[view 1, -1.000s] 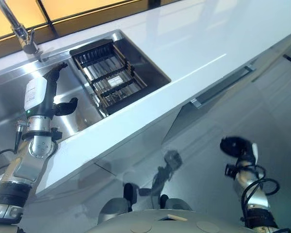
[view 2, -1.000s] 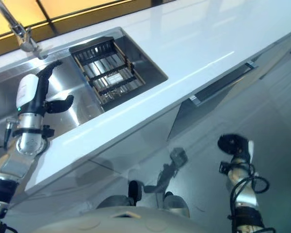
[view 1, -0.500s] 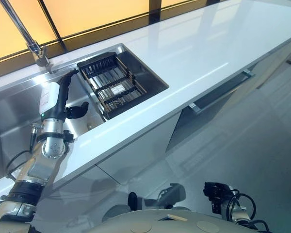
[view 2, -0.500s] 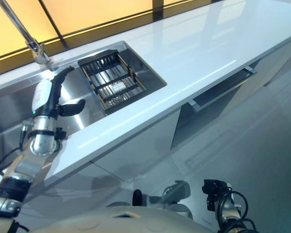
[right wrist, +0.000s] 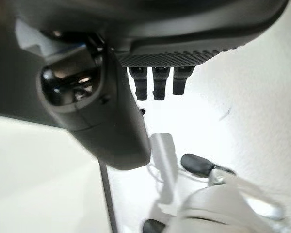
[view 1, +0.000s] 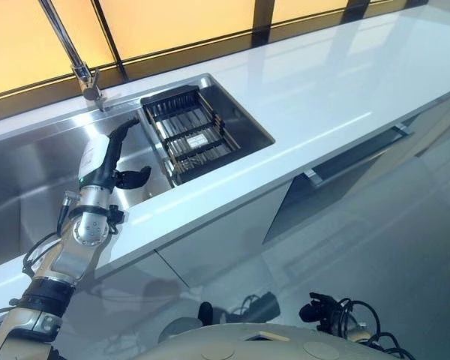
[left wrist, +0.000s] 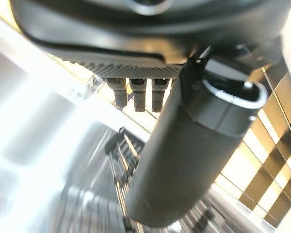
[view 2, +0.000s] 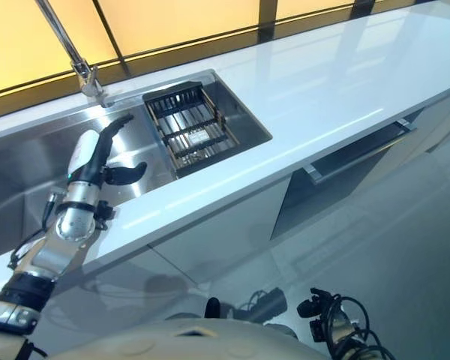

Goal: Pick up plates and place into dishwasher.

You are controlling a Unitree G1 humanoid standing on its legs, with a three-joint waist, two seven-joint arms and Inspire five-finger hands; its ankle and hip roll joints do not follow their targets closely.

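Where the sink (view 1: 30,172) ends, a rack (view 1: 191,135) sits inside.

Both eye views look down from the robot's head, from nearly the same place, and they share the stainless steel sink (view 1: 30,172) with the dark wire dish rack (view 1: 191,135) inside it. The left wrist view looks very close along its own hand toward this same rack (left wrist: 121,160). The right wrist view faces down to the pale glossy floor (right wrist: 262,73), well apart from the sink.
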